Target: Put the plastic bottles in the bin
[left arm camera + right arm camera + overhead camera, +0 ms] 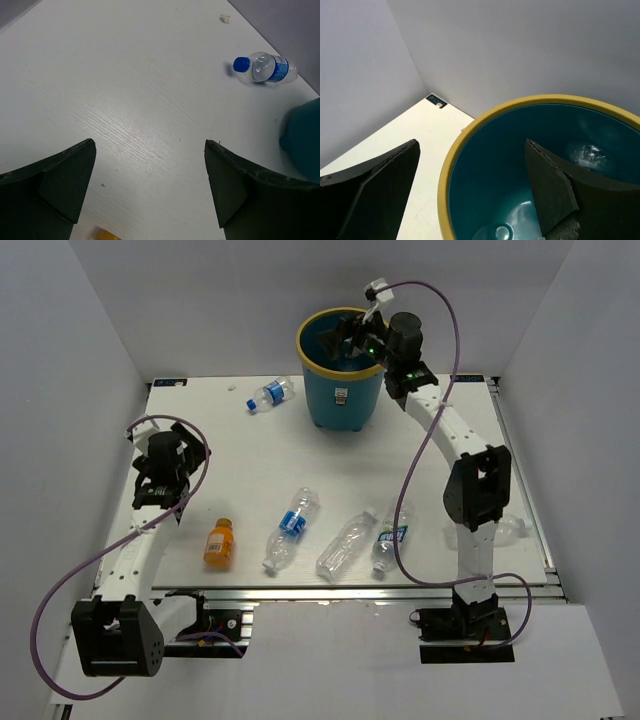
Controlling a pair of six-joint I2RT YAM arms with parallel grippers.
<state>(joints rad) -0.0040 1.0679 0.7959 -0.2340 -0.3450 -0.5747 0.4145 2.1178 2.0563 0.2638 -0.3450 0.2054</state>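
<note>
Inside the bin (545, 99), a blurred clear bottle (585, 152)

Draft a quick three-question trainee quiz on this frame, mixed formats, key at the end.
1. True or false: the right claw hangs open above the bin.
2. The orange bottle lies: A) inside the bin; B) at the left end of the near row of bottles; C) touching the bin.
3. Fill in: the bottle nearest the bin has a ___ cap.
Key: 1 true; 2 B; 3 blue.
</note>
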